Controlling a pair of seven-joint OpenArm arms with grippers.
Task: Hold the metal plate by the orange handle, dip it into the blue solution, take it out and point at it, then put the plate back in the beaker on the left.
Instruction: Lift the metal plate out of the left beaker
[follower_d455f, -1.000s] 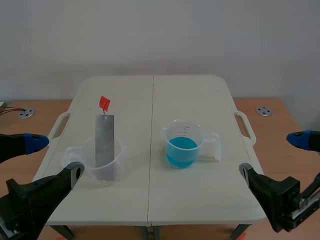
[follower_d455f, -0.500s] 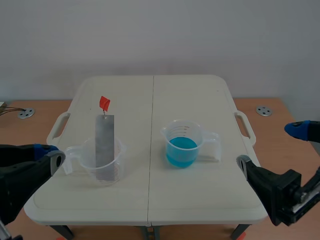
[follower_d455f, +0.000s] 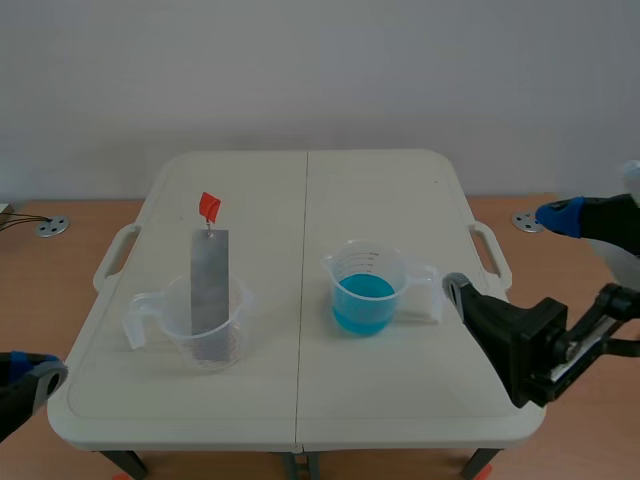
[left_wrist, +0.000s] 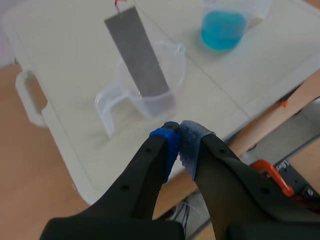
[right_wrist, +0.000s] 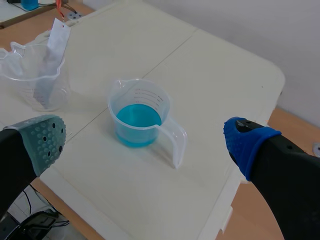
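The grey metal plate (follower_d455f: 209, 290) stands tilted in the clear left beaker (follower_d455f: 232, 335), its orange handle (follower_d455f: 209, 207) sticking up at the far end. To the right stands the beaker of blue solution (follower_d455f: 366, 290). My left gripper (left_wrist: 179, 136) is shut on nothing, short of the left beaker (left_wrist: 172, 60) and plate (left_wrist: 137, 52); in the scene view only its tip (follower_d455f: 38, 373) shows, off the table's front left corner. My right gripper (right_wrist: 146, 141) is open, its fingers wide apart to the right of the blue beaker (right_wrist: 140, 117) and above it, over the table's right edge (follower_d455f: 505, 255).
The white folding table (follower_d455f: 300, 400) has handles on its left and right edges and a seam down the middle. A wooden desk top with round metal discs (follower_d455f: 528, 222) lies on both sides. Cables and red-black gear (left_wrist: 272, 175) sit below the table's front edge.
My left gripper has shut and drawn back to the front left corner. My right arm has moved up and inward over the table's right edge, still open.
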